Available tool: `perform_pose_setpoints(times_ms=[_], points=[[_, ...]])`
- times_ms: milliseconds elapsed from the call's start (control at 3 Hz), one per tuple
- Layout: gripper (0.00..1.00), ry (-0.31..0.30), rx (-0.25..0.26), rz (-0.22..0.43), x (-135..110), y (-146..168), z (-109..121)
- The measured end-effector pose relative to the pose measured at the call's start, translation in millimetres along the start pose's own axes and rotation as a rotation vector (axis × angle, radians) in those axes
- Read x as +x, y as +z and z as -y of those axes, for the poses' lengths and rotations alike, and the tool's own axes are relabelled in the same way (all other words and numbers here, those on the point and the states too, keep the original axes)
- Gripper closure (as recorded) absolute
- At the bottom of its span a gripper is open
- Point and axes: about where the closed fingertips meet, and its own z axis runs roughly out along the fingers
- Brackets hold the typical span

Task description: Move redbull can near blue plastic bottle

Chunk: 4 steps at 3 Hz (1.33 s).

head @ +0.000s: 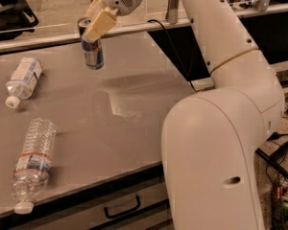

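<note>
Near the table's [149,123] far edge, the gripper [94,27] is clamping the upright can [93,51], apart from the blue bottle [23,77].

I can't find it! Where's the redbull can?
In the camera view, the gripper holds the redbull can near the far edge of the table, right of the blue plastic bottle.

Gripper [90,31]: over the table's [134,123] far side, clasping the redbull can [93,55] at its top
Redbull can: upright
Blue plastic bottle [23,78]: lying left, apart from the can
Ribbed bottle [32,159]: lying near-left
</note>
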Motion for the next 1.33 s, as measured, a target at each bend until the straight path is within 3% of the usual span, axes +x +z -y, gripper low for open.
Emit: perform_pose_setpoints(times_ms=[333, 667, 1000, 1333], points=[[1.0, -0.028, -0.058, 0.033, -7.4, 29.7, 5.0], [1.0, -0.039, -0.098, 0.134, -23.1, 79.4, 23.7], [1.0, -0.038, -0.095, 0.139, -25.1, 84.3, 25.9], [1.0, -0.006, -0.045, 0.118, -25.4, 89.4, 36.7]])
